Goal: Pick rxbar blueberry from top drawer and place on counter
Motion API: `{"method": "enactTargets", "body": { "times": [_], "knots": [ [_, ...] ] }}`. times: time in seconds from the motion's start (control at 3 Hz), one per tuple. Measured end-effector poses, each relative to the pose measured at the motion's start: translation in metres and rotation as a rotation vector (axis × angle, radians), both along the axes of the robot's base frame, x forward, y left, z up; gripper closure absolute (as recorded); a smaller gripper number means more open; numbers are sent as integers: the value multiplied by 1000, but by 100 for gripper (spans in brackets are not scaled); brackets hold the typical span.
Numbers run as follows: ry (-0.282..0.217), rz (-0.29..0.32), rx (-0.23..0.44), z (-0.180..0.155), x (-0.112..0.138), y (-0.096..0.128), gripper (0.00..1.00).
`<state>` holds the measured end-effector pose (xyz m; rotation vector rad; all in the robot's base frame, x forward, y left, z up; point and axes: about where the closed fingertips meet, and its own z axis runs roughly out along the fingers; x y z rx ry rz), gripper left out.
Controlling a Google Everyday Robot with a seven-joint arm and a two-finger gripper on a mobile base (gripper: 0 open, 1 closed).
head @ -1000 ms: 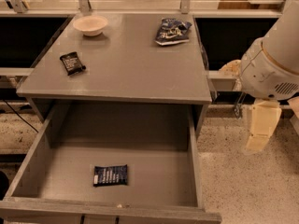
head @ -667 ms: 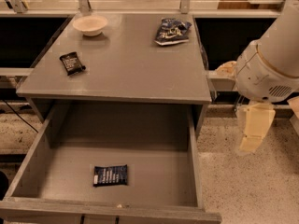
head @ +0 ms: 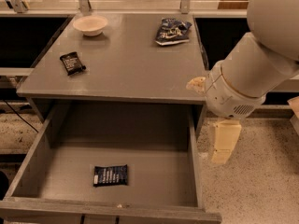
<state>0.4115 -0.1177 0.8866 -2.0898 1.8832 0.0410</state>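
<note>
While the rxbar (head: 110, 175) lies flat near the front of the open drawer (head: 156, 169), the gripper (head: 223, 144) hangs outside its right wall, below the counter (head: 126, 66); its opening cannot be told.

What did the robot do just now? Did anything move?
The tool slid left in the picture and slightly down, closer to the right side of the open top drawer. Nothing was grabbed or dropped. The rxbar blueberry stayed on the drawer floor, and the black bar, bowl and snack bag stayed on the counter.
</note>
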Motion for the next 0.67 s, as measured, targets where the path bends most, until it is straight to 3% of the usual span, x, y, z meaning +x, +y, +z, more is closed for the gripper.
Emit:
{"method": "enactTargets", "body": {
  "times": [0.33, 0.67],
  "knots": [
    [0, 0, 0, 0, 0, 0, 0],
    [-12, -52, -22, -8, 7, -2, 0]
  ]
}}
